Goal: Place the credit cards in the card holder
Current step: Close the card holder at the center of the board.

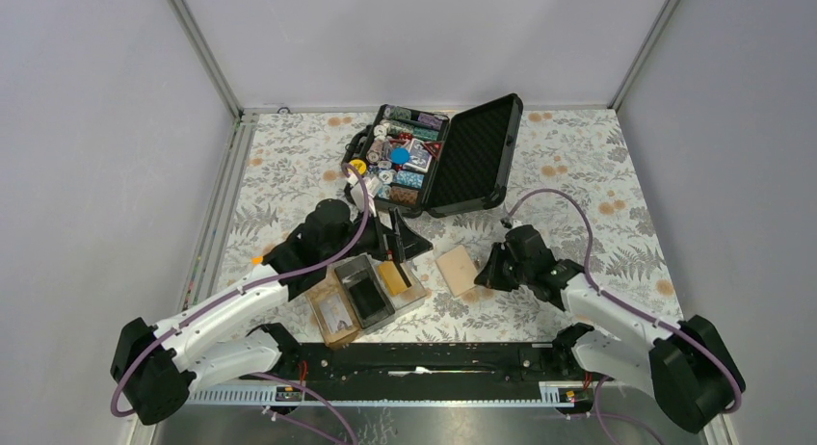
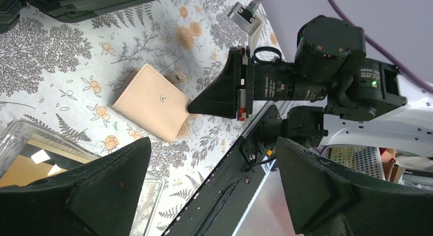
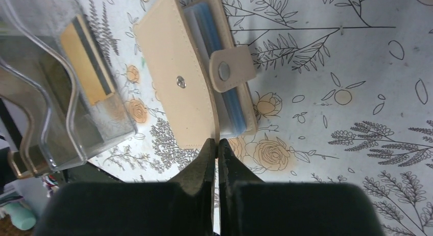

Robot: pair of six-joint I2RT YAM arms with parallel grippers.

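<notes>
The clear tray stands at the near centre, with three compartments side by side. A gold-orange credit card (image 1: 393, 276) with a black stripe lies in its right compartment; it also shows in the right wrist view (image 3: 87, 60) and the left wrist view (image 2: 23, 172). My left gripper (image 1: 405, 243) is open and empty just above and behind that compartment. A beige snap wallet (image 1: 457, 270) lies to the right of the tray. My right gripper (image 3: 217, 143) is shut on the edge of its lifted cover (image 3: 173, 77). Bluish clear plastic sleeves show inside.
An open black chip case (image 1: 434, 156) full of chips and cards stands at the back centre. The black base rail (image 1: 434, 358) runs along the near edge. The floral tablecloth (image 1: 597, 195) covers the table. Grey walls close in both sides.
</notes>
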